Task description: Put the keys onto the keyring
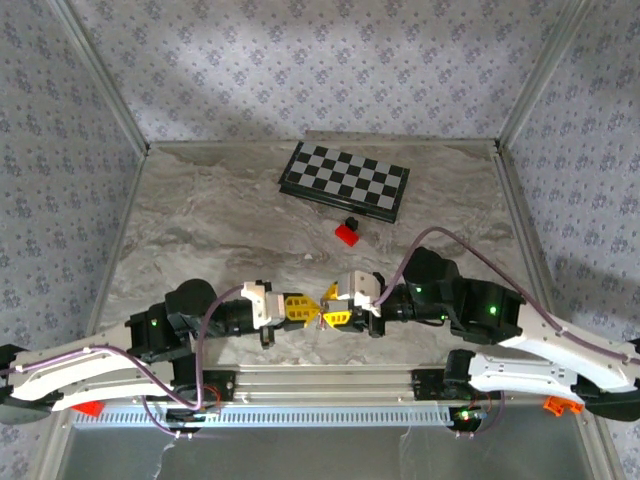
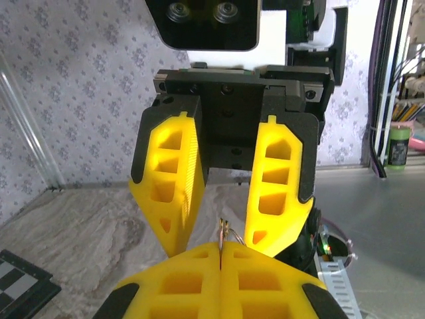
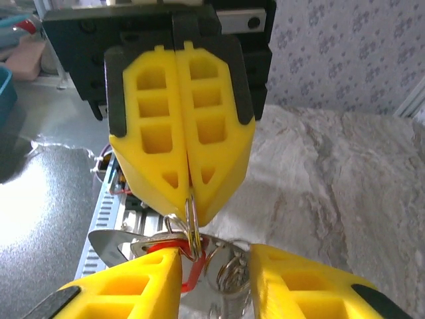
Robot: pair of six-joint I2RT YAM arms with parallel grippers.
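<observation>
Both grippers meet tip to tip near the table's front middle. My left gripper (image 1: 300, 309) (image 2: 220, 247) is shut on the keyring (image 2: 223, 232), a thin silvery metal ring whose edge pokes up from between its yellow fingertips. In the right wrist view the keyring (image 3: 192, 216) hangs from the left gripper (image 3: 190, 194), and the keys (image 3: 154, 243), flat silvery pieces with a red-orange part (image 3: 194, 271), dangle from it among more small rings. My right gripper (image 1: 336, 318) (image 3: 216, 282) stands open, its fingers (image 2: 277, 186) either side of the bunch and apart from it.
A folded chessboard (image 1: 345, 180) lies at the back of the marble table (image 1: 200, 230). A red block with a black piece (image 1: 348, 232) sits just in front of it. A metal rail (image 1: 320, 380) runs along the near edge. Patterned walls close in three sides.
</observation>
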